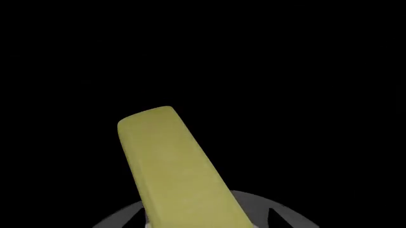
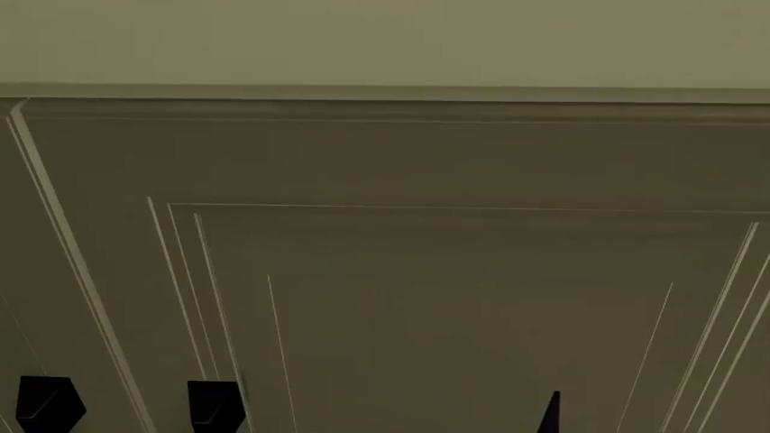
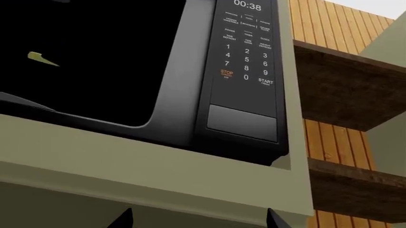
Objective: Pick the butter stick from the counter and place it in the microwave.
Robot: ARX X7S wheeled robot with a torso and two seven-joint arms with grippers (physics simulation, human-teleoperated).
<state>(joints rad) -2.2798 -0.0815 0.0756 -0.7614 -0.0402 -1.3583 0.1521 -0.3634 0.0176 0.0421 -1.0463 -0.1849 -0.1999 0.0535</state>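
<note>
The butter stick [image 1: 174,166], a pale yellow block, fills the middle of the left wrist view and juts out from my left gripper [image 1: 199,222], which is shut on it. Parts of the microwave's round grey plate show on either side of the stick's base, and everything around it is black. In the right wrist view the microwave [image 3: 247,71] stands open with a dark cavity, and a small pale yellow tip [image 3: 39,57] shows inside it. My right gripper [image 3: 198,219] sits below the microwave, open and holding nothing. The counter is out of view.
An olive-grey ledge [image 3: 127,156] runs under the microwave. Wooden shelves [image 3: 349,95] stand beside it. The head view is filled by an olive panelled cabinet front [image 2: 421,271], with small black shapes [image 2: 49,401] along its lower edge.
</note>
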